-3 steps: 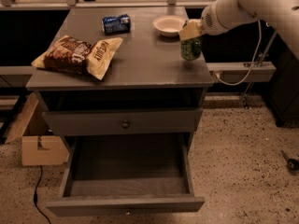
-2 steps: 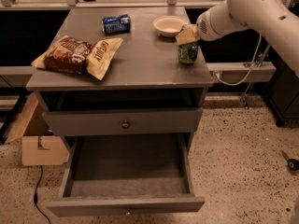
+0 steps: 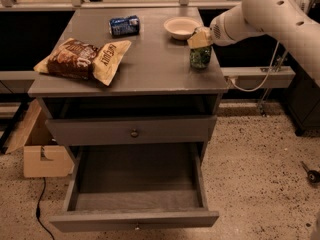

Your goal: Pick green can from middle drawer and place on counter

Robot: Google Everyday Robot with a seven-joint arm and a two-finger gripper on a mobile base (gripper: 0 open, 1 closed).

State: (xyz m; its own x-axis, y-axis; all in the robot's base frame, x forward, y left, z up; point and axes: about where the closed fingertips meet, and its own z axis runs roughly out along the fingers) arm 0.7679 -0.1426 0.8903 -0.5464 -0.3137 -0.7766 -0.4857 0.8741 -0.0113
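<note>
Standing upright on the tabletop (image 3: 150,64), the green can (image 3: 200,58) sits near the right edge, just beside the bowl (image 3: 181,27) and well apart from the blue can (image 3: 124,25) and the chip bag (image 3: 82,59). Tool (image 3: 199,38) is at the can's top, reaching in from the right on the white arm (image 3: 270,9); cannot tell whether it is clamped on the can or loose around it. Open drawer (image 3: 135,219) below shows a bare floor, so the lift-out step reads as done and the placing as nearly complete. Handling judgement: small metal drink can, rigid if full, thin-walled and easily dented if empty; weight unknown, likely light either way. Painted side looks smooth and probably slippery, so a squeeze across the round wall at mid-height or just under the rim seems the surest hold. Narrow base, close to the edge: a sideways nudge on release could tip it or roll it off.
</note>
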